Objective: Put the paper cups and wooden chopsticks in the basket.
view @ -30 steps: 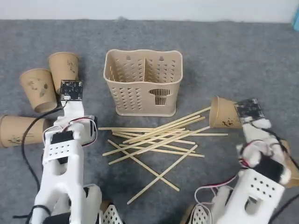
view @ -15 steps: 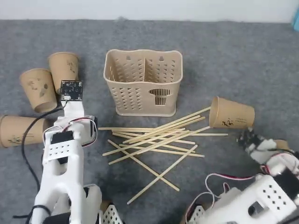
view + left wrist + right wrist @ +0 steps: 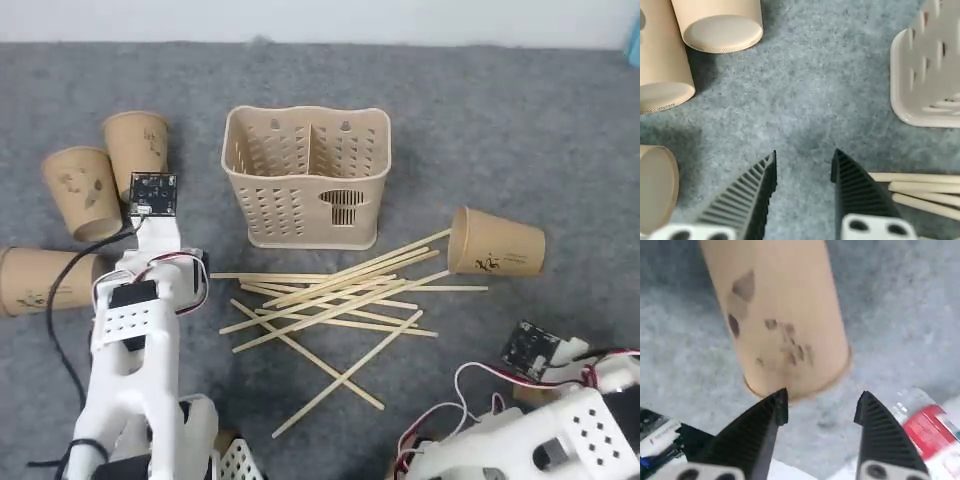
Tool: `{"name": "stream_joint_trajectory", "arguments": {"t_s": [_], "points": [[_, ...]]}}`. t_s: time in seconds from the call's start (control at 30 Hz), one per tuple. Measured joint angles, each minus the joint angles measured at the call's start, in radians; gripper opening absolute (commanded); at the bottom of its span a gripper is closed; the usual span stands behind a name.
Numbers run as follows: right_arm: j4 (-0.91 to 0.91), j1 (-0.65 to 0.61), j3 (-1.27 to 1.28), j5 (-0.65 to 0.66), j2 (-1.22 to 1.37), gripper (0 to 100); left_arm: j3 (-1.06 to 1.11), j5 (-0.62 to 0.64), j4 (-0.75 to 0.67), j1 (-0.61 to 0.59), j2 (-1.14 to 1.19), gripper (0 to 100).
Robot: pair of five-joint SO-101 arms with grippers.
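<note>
- At the frame's left, three cups (image 3: pixel 82 190) lie on their sides.
- Your left gripper (image 3: pixel 804 157) hangs released and empty over carpet (image 3: pixel 810 85), between those cups and the basket (image 3: pixel 300 205).
- The basket stands upright at upper centre, with the chopsticks (image 3: pixel 330 300) scattered just below it.
- A lone cup (image 3: pixel 497 243) lies at centre right, touching the stick tips.
- At lower right, your right gripper (image 3: pixel 823 395) is spread and empty, with a cup end (image 3: pixel 785 335) just ahead.

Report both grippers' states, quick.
Left gripper: open, holding nothing.
Right gripper: open, holding nothing; a paper cup lies just beyond it.
</note>
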Motion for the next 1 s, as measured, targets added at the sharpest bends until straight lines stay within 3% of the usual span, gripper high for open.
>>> {"name": "stream_joint_trajectory", "arguments": {"t_s": [0.13,0.2,0.37,0.6,0.77,1.0], "points": [[0.0,0.002,-0.063,-0.009,0.0,22.4,0.0,0.0,0.0,0.0,0.0,17],[0.0,0.002,-0.081,-0.074,0.0,22.4,0.0,0.0,0.0,0.0,0.0,17],[0.066,0.002,-0.092,-0.397,0.0,22.4,0.0,0.0,0.0,0.0,0.0,17],[0.356,0.002,-0.118,-0.738,0.0,18.5,0.0,0.0,0.0,0.0,0.0,17],[0.301,0.002,-0.074,-0.93,0.0,12.4,0.0,0.0,0.0,0.0,0.0,17],[0.221,0.002,-0.043,-1.031,0.0,23.9,0.0,0.0,0.0,0.0,0.0,17]]}}
